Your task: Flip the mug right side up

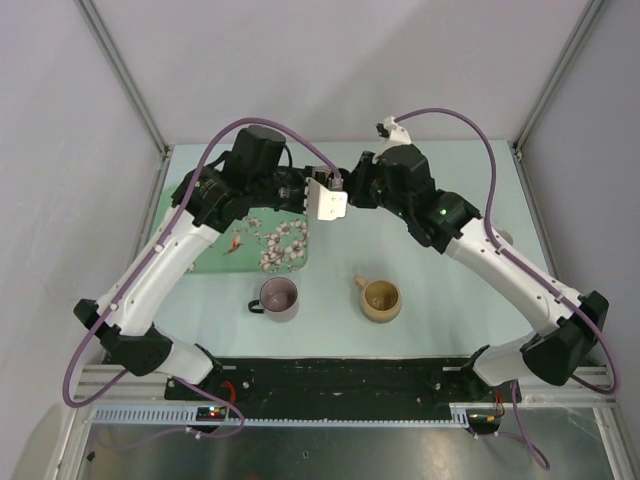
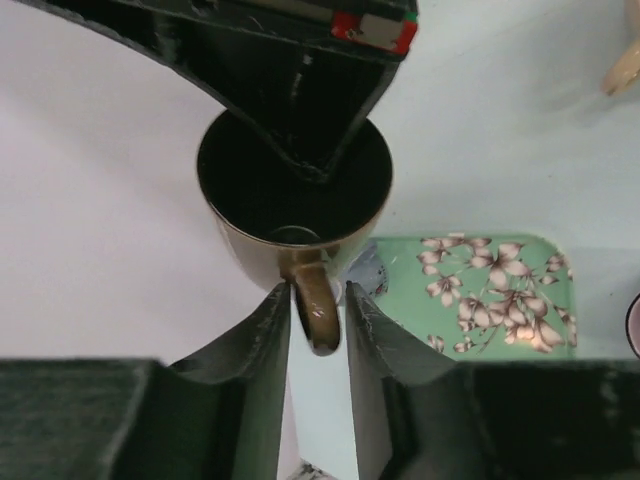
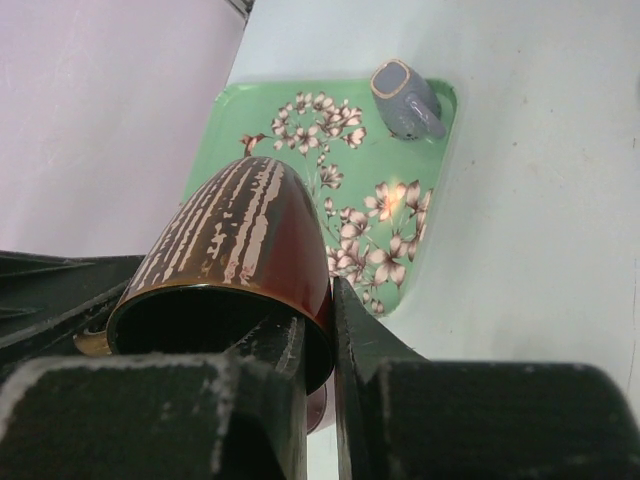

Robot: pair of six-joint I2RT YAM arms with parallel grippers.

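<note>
The brown streaked mug [image 3: 240, 230] is held in the air above the back of the table, between both grippers. In the left wrist view its dark mouth [image 2: 240, 190] faces the camera and its handle [image 2: 316, 315] points back between my left fingers. My left gripper [image 2: 318, 290] is closing onto the handle from both sides. My right gripper [image 3: 318, 300] is shut on the mug's rim, one finger inside the mouth and one outside. In the top view the left gripper [image 1: 300, 190] and the right gripper [image 1: 352, 188] meet, and the mug is hidden between them.
A green floral tray [image 1: 270, 262] lies at the left under the left arm. A grey mug [image 3: 405, 98] lies on its side on the tray's far corner. A purple-grey mug [image 1: 278, 298] and a tan mug [image 1: 380, 299] stand upright near the front.
</note>
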